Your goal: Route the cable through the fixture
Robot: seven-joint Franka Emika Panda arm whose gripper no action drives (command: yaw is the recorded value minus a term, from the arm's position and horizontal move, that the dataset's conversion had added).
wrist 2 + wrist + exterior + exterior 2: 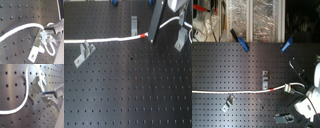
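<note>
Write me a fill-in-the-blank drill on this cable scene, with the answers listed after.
1. The cable is ____ in colour.
2. The tape band near the tool is ____.
3. The cable lies on a black board full of ____.
4. In the first exterior view, ____ metal fixtures stand on the board.

Answers: white; red-orange; holes; three

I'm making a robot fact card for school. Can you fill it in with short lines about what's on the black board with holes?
surface: black board with rows of holes
cable: white cable lying across the board in both exterior views
tape: red-orange band at the gripper
gripper: gripper down at the cable's taped part; whether it is open or shut cannot be told
brackets: three small metal brackets, one near the cable, one above it, one at the first exterior view's right
</note>
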